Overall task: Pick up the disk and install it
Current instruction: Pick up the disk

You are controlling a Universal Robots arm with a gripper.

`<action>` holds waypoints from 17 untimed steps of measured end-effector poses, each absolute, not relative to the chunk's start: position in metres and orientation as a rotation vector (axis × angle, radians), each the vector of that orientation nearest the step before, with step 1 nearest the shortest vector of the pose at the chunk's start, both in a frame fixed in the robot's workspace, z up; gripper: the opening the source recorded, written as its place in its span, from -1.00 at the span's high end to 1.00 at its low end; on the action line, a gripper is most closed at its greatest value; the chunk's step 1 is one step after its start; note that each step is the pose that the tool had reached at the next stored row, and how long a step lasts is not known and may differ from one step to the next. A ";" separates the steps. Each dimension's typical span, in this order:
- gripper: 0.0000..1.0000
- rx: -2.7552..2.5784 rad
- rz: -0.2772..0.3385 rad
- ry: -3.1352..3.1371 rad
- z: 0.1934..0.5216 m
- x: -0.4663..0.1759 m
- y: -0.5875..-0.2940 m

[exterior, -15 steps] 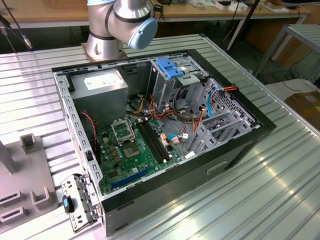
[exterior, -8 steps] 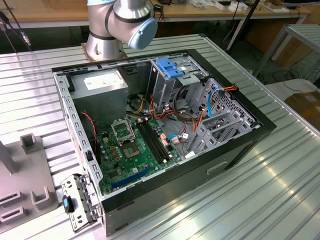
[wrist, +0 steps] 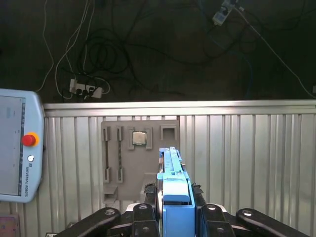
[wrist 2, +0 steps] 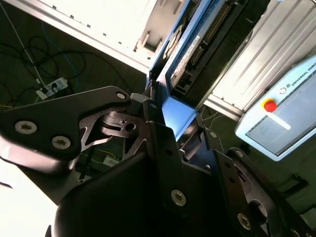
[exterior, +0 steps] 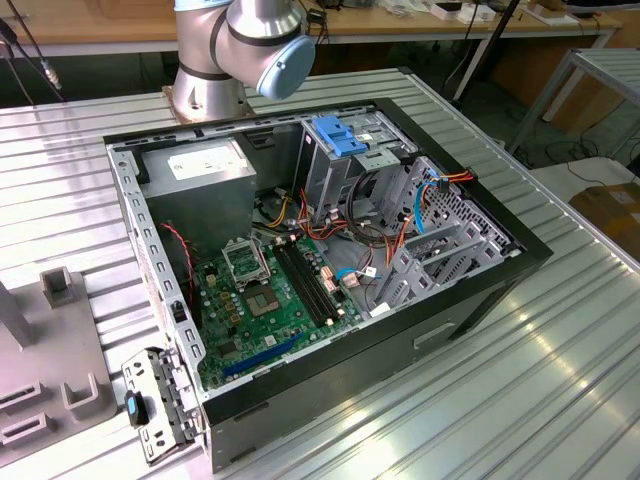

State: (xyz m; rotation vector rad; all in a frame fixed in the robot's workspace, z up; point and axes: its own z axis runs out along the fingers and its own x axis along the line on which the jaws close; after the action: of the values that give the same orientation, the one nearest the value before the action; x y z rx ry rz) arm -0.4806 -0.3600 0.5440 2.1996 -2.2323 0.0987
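Note:
In both wrist views my gripper [wrist: 174, 208] [wrist 2: 170, 121] is shut on the disk [wrist: 174, 180], clamping it edge-on between the black fingers [wrist: 148, 197]. In the first wrist view the disk's light-blue rail points away from the wrist, high above the ribbed metal table [wrist: 247, 148]. In the second wrist view the disk [wrist 2: 190, 54] shows its dark underside, its connector edge and a blue rail. The open computer case [exterior: 330, 385] lies on the table in the exterior view, with a blue latch [exterior: 340, 135] on top of its drive cage.
The arm's base [exterior: 215, 75] stands behind the case. A grey fixture plate [wrist: 140, 158] carrying a chip [wrist: 139, 138] lies below the gripper. A teach pendant [wrist: 17, 148] rests on the table edge. Cables and a power strip [wrist: 86, 89] lie on the floor.

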 end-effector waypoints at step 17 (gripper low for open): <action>0.26 2.202 0.106 -2.235 0.544 -0.393 -0.360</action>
State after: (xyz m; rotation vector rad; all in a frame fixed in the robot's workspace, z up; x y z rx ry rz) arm -0.3930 -0.3600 0.5440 2.2021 -2.2353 0.1056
